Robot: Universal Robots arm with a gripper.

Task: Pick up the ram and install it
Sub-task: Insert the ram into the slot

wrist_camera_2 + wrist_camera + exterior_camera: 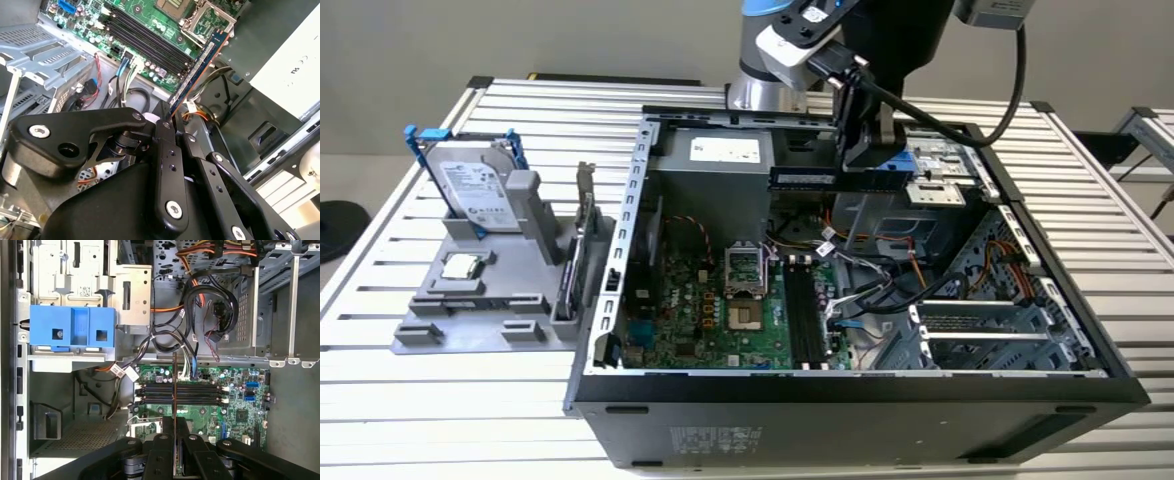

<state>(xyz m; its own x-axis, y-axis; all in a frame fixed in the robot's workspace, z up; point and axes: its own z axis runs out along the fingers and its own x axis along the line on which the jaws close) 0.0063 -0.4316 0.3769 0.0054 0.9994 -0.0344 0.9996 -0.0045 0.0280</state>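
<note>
On the exterior view's left, a grey fixture [467, 325] on the tabletop [454, 430] carries a hard drive [474, 190], well apart from the work. Further right, inside the open computer case [854, 420], the long black memory slots [803, 318] appear empty on the motherboard [694, 320]. Over the case's far side the fingers [164, 131] are clenched on the ram [200, 67], which hangs well above the slots. It sits crosswise to them; pressed down so, it would likely jam or crack, and the loose cables [874, 290] just right could snag it.
</note>
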